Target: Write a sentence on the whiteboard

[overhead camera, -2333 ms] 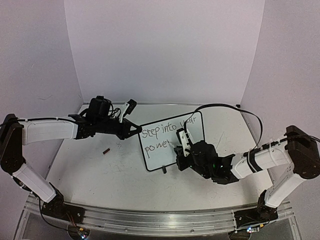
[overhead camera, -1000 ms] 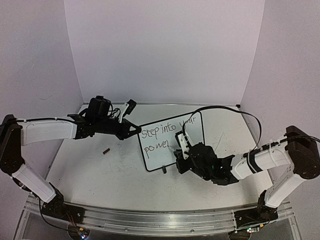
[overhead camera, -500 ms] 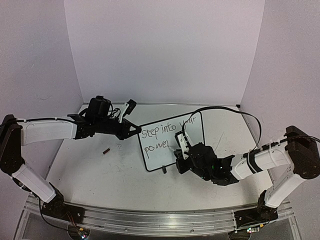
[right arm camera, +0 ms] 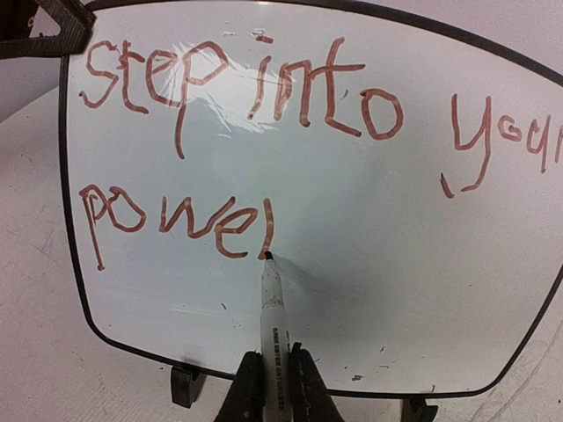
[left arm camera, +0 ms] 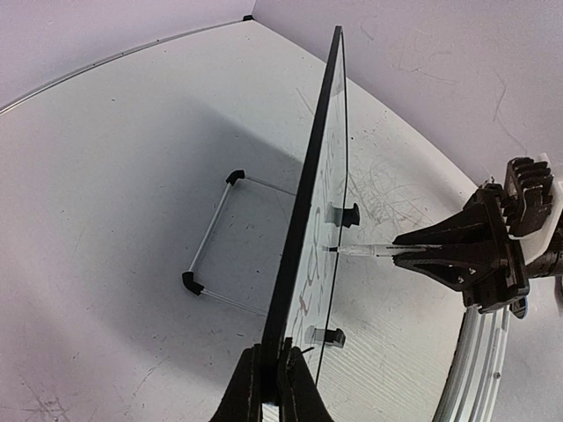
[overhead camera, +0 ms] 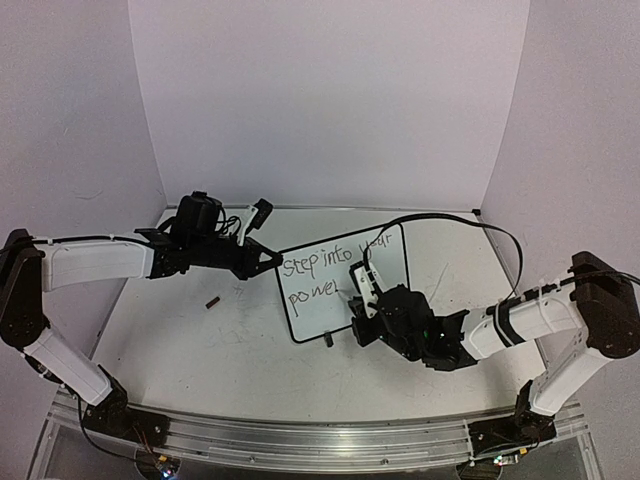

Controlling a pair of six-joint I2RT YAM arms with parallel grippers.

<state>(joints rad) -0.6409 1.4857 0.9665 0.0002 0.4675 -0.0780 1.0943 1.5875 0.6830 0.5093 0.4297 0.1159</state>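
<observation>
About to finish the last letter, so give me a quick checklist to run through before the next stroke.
1. Board hold: left claw clamped on the whiteboard edge, ok.
2. Pen hold: marker pinched in right claw, ok.
3. Tip contact: tip touches the board at the last stroke's foot, ok.
4. Text: sentence reads "step into your powe" plus one stroke, not ok.
5. Space right of that stroke: bare, ok.
6. Ink left: cannot tell.

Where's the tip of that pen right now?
In the right wrist view, the marker held by the right pincer has its tip against the whiteboard, at the end of the lower word, just right of the "e".
</observation>
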